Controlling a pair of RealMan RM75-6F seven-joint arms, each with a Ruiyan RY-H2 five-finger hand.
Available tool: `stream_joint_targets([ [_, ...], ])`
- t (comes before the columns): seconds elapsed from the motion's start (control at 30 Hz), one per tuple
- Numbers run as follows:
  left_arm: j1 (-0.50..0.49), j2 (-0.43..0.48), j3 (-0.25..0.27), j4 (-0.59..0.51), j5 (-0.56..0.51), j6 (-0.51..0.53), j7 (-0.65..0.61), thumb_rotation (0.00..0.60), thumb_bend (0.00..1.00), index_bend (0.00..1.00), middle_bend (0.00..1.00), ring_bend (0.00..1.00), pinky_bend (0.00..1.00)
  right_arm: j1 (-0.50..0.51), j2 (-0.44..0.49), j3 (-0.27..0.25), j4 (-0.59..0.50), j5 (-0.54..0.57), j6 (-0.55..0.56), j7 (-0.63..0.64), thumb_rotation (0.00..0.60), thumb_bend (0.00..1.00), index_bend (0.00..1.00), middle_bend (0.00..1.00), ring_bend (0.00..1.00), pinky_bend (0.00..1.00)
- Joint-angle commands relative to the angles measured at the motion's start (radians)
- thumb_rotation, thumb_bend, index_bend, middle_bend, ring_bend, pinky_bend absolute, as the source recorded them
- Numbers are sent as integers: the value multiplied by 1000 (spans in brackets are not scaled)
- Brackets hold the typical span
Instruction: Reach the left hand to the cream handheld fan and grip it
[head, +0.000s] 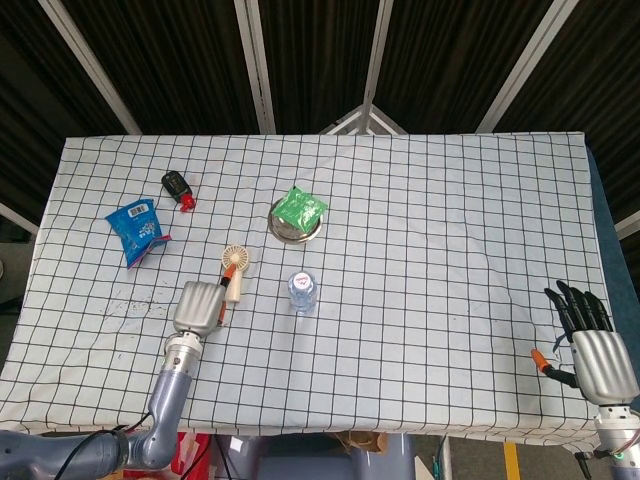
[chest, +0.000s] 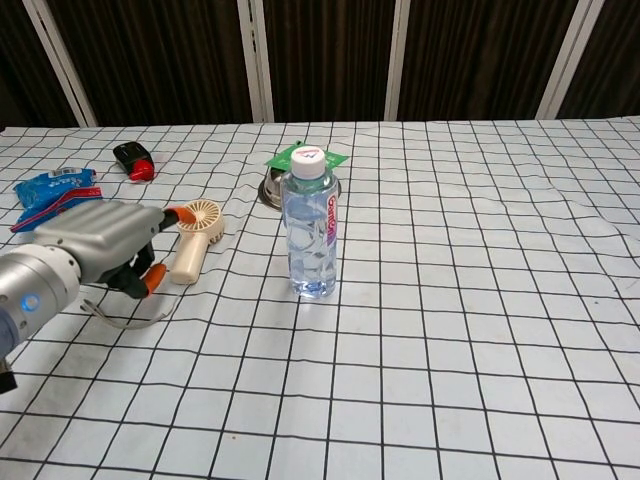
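The cream handheld fan (head: 234, 268) lies flat on the checked tablecloth, head away from me, handle (chest: 186, 262) pointing back toward the front edge. My left hand (head: 200, 305) sits just left of the handle, its orange-tipped fingers (chest: 150, 283) spread beside it. One fingertip reaches the fan's head (chest: 203, 217). The fingers are not closed around the fan. My right hand (head: 590, 345) rests at the table's front right corner with its fingers spread and nothing in it. The chest view does not show it.
A water bottle (chest: 311, 225) stands right of the fan. Behind it a green packet (head: 299, 208) lies on a metal bowl (head: 280, 231). A blue snack bag (head: 137, 228) and a black-and-red object (head: 177, 186) lie far left. A thin strap loop (chest: 120, 318) lies under the left hand.
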Motion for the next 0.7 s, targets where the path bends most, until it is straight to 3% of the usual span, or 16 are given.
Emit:
stream_joint_targets([
  [0.03, 13, 48, -25, -71, 64, 54, -53, 600, 558, 0, 528, 469, 620, 0, 0, 0, 0, 0, 1, 0, 600, 279, 108, 0, 0, 0],
  [0.13, 37, 102, -16, -139, 97, 90, -66, 600, 444, 0, 319, 305, 430, -1, -1, 0, 1, -1, 2, 0, 600, 279, 108, 0, 0, 0],
  [0.37, 154, 285, 97, -289, 224, 182, -169, 600, 262, 0, 28, 35, 115, -3, -3, -1, 2, -3, 7, -5, 600, 278, 108, 0, 0, 0],
  [0.47, 216, 357, 159, -315, 281, 229, -232, 600, 204, 0, 0, 0, 24, -4, -4, -1, 2, -4, 10, -9, 600, 279, 108, 0, 0, 0],
  [0.63, 320, 460, 272, -269, 415, 318, -350, 600, 154, 0, 0, 0, 0, -5, -6, -2, 1, -7, 13, -13, 600, 279, 108, 0, 0, 0],
  [0.7, 343, 482, 289, -264, 440, 340, -377, 600, 154, 0, 0, 0, 0, -6, -6, -2, 1, -8, 15, -14, 600, 279, 108, 0, 0, 0],
])
